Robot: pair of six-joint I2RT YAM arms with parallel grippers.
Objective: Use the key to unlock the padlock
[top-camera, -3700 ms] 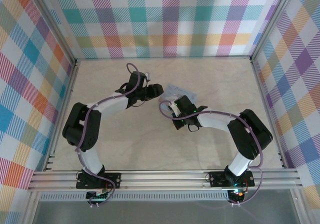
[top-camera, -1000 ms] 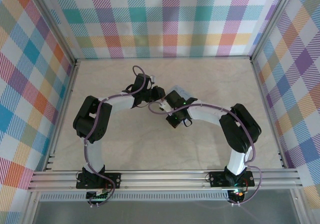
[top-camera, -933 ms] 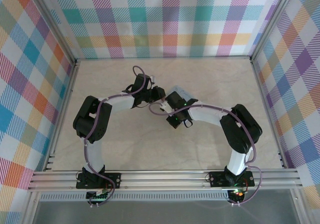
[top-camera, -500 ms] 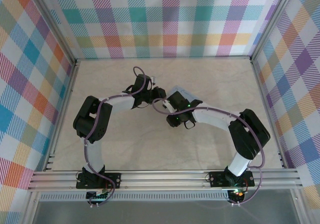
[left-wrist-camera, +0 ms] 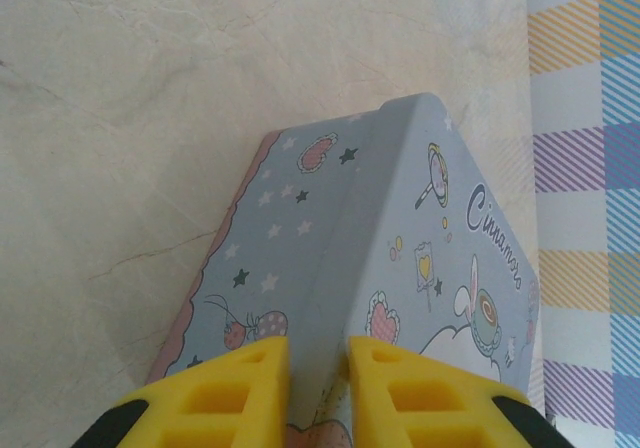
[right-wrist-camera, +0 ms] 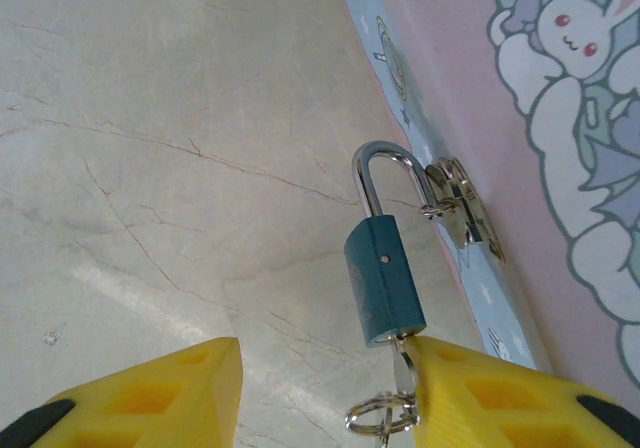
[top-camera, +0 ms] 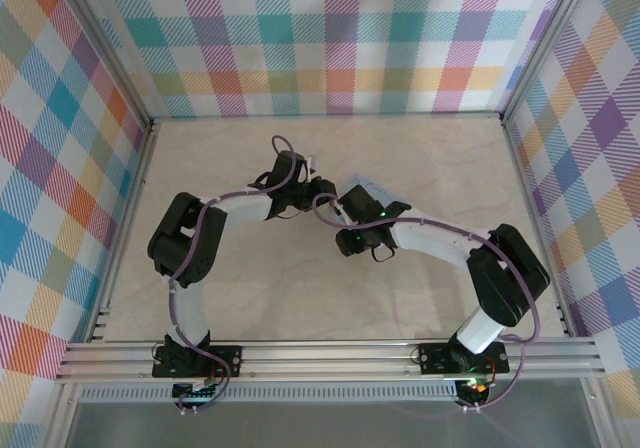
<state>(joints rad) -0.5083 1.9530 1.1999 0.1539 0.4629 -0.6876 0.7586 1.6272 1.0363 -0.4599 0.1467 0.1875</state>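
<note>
most of the key (right-wrist-camera: pixel 404 360) hidden inside padlock (right-wrist-camera: pixel 383 280)

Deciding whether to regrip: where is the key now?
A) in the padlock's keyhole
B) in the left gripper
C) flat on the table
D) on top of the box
A: the key sticks out under the padlock hung on the box, inside the open right gripper.

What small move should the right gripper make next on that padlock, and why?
Probably close the right gripper on the key so it can turn it. Its jaws stand open, the key sits in the bottom of the padlock, and the shackle is hooked through the hasp of the box; whether it has released I cannot tell.
</note>
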